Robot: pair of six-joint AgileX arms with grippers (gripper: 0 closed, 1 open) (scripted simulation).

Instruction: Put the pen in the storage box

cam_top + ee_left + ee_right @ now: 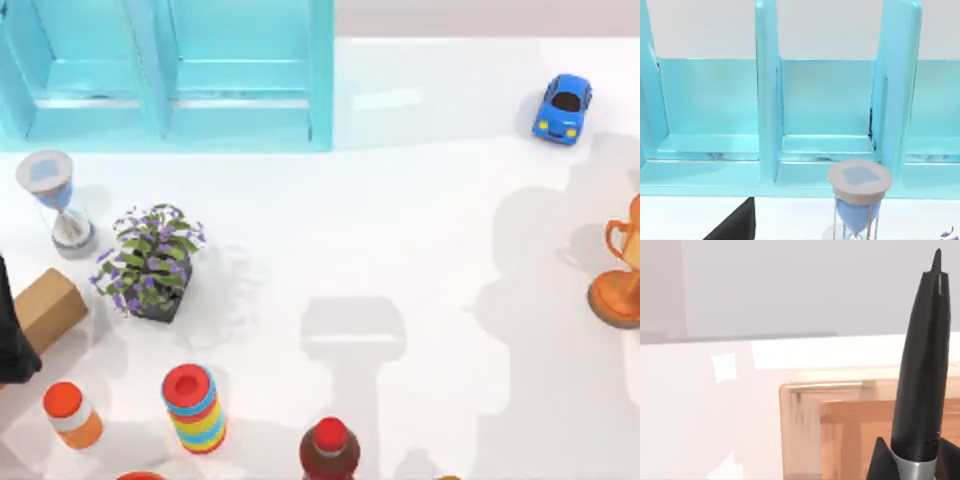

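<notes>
Right gripper (912,460) fingers clamped on the pen (922,360), well right of the storage box (320,90); a slip risked dropping it short; left fingers: cannot tell

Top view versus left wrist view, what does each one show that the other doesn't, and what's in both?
Top view's extras: blue toy car, trophy, cardboard block, ring stack, orange-capped bottle, red-capped bottle. Left wrist view's extra: no new object, just a front-on look into three compartments. Shared: the storage box, the hourglass and the flowering plant, a mere sliver at the wrist.
</notes>
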